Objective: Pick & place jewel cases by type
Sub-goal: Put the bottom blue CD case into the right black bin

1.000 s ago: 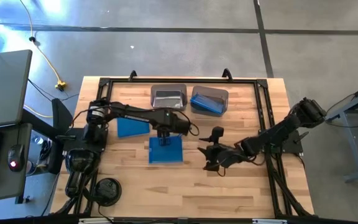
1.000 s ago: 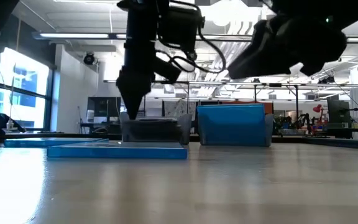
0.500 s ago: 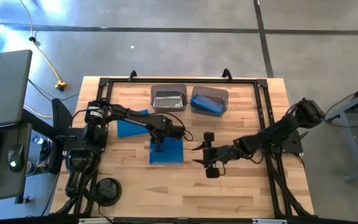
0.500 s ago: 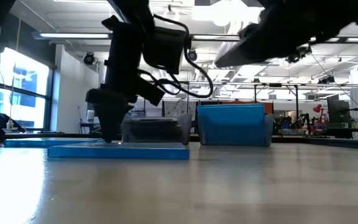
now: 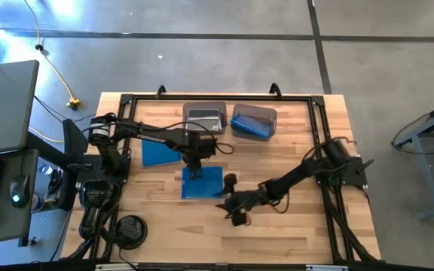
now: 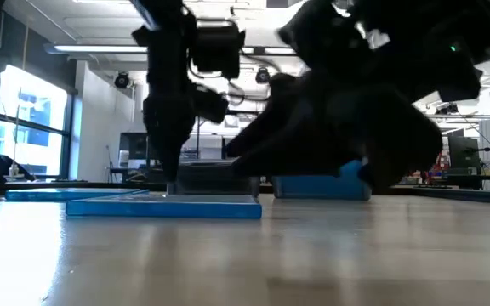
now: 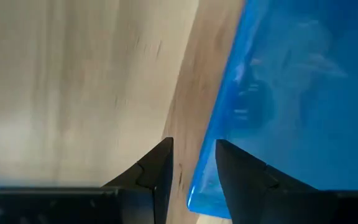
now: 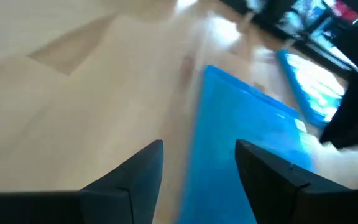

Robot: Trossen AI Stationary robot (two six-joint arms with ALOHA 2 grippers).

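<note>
a blue jewel case (image 5: 202, 182) lies flat near the middle of the counter (image 5: 292, 233). this flat blue case is the landmark for all the rest.

the left gripper (image 5: 191, 170) stands right over the far edge of that case, pointing down at it. in the left wrist view its two fingers (image 7: 156, 173) sit close together with a corner of the blue case (image 7: 278, 112) between them, but i cannot tell if they pinch it or only touch it. in the low view the case (image 6: 164, 206) lies flat on the counter under this arm.

the right gripper (image 5: 232, 205) is just beside the near right corner of the flat blue case, low over the counter. in the right wrist view its fingers (image 8: 138, 174) stand wide apart with nothing between them, and the blue case (image 8: 247, 146) lies just ahead.

a second blue jewel case (image 5: 159, 153) lies flat just behind and to the left of the first one, partly under the left arm.

farther back, behind the first case, stands a smoky grey bin (image 5: 204, 118) with something dark and flat in it. just to the right of that bin is a second grey bin (image 5: 254, 123) with a blue case inside.

a round black disc thing (image 5: 129, 229) lies near the front left corner of the counter, well apart from the first case.
</note>
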